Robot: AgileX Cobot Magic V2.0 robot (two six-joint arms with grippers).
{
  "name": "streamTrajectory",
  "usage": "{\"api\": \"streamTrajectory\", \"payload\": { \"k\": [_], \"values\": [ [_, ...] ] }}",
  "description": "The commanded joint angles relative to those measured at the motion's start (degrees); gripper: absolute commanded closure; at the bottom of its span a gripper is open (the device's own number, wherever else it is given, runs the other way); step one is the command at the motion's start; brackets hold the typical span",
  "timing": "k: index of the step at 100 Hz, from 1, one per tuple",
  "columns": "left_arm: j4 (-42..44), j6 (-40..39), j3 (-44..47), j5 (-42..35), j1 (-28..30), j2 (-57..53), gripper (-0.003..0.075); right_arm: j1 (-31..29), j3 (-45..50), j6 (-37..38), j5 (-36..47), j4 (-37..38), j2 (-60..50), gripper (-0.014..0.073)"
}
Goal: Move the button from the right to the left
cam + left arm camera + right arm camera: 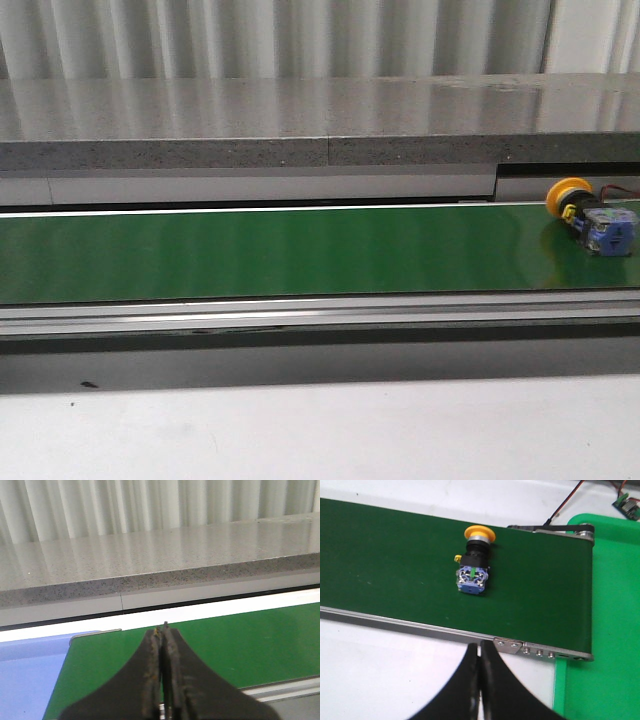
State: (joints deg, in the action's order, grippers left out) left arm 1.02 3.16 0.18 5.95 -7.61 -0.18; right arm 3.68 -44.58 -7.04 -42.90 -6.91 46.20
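Observation:
The button (590, 215) lies on its side at the right end of the green belt (280, 250), yellow cap toward the back, blue-and-grey body toward the front. It also shows in the right wrist view (474, 567), in the middle of the belt's width. My right gripper (479, 647) is shut and empty, hovering over the white table just off the belt's near rail, apart from the button. My left gripper (162, 629) is shut and empty over the left end of the belt (240, 640). Neither gripper shows in the front view.
A grey stone ledge (300, 125) runs along behind the belt. A metal rail (300, 312) borders its front edge. A green tray (615, 605) sits past the belt's right end, and a light blue tray (30, 675) past its left end. Wires (565, 502) lie behind the right end.

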Motion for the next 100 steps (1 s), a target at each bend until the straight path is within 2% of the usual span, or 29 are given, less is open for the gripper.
{"api": "streamTrajectory", "payload": {
  "k": [1,32,51,77,100],
  "values": [
    [-0.1,0.1,2.1,-4.8,-0.2,-1.0,0.0741,0.1,1.4,-0.5,5.3,0.1,-5.9,0.0661],
    [-0.1,0.1,2.1,-4.8,-0.2,-1.0,0.0741,0.1,11.8,-0.5,9.2,0.1,-26.0,0.0661],
    [-0.1,0.1,2.1,-5.9,-0.2,-1.0,0.0741,0.1,18.3,-0.5,12.7,0.1,-34.4,0.0661],
    [-0.1,0.1,0.3,-7.6,-0.2,-1.0,0.0741,0.1,24.7,-0.5,21.6,0.1,-36.2,0.0661],
    [0.1,0.1,-6.6,-4.9,-0.2,-0.9,0.0741,0.1,25.0,-0.5,22.6,0.1,-36.2,0.0661]
  ]
}}
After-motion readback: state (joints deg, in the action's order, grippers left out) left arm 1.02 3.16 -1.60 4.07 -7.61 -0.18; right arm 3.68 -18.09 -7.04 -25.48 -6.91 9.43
